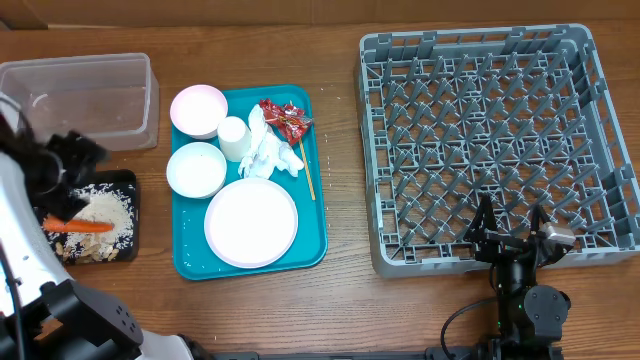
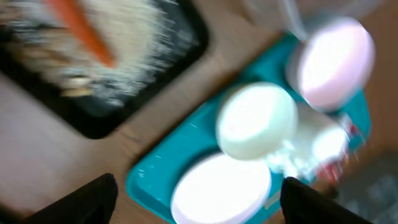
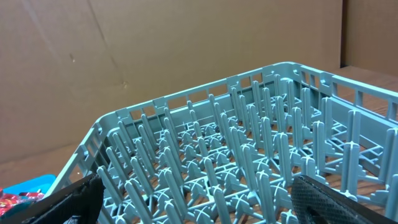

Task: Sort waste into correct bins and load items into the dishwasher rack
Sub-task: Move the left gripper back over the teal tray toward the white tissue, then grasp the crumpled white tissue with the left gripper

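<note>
A black tray (image 1: 128, 190) at the left holds beige rice scraps (image 1: 105, 212) and an orange carrot (image 1: 82, 226). Behind it stands the clear tub (image 1: 80, 95). My left gripper (image 1: 68, 160) hovers over the black tray's far end, open and empty. The blurred left wrist view shows the carrot (image 2: 81, 28), a bowl (image 2: 256, 119), a second bowl (image 2: 333, 62) and the plate (image 2: 221, 190) below my gripper (image 2: 199, 211). Also on the teal tray (image 1: 190, 255) are a cup (image 1: 233, 135), napkins (image 1: 270, 152), a wrapper (image 1: 285, 120) and a chopstick (image 1: 309, 172). My right gripper (image 1: 510, 228) is open at the grey rack's (image 1: 500, 150) near edge.
In the right wrist view the rack's pegs (image 3: 249, 155) fill the space ahead of my open gripper (image 3: 199, 211), with a corner of the teal tray (image 3: 28, 184) at the far left. A brown cardboard wall stands behind the table.
</note>
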Robot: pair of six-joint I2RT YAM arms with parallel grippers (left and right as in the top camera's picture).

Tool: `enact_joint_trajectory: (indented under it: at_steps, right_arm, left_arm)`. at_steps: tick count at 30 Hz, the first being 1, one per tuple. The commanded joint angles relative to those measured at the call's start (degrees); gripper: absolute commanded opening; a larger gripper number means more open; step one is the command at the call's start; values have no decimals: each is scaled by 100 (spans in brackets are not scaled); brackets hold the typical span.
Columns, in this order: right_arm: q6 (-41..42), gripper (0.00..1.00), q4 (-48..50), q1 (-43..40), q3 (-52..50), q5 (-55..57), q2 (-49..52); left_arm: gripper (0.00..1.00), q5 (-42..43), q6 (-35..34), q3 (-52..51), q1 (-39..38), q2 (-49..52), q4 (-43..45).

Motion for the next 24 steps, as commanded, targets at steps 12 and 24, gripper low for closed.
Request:
enact_joint_trajectory:
  at_steps: [12, 24]
  right_arm:
    - [-44, 100, 17, -26, -59, 81, -57]
    - [-44, 100, 17, -26, -59, 81, -57]
  left_arm:
    - [88, -1456, -2924, 28, -3707, 31, 247]
    - [84, -2430, -4975, 28, -5062, 603, 1412]
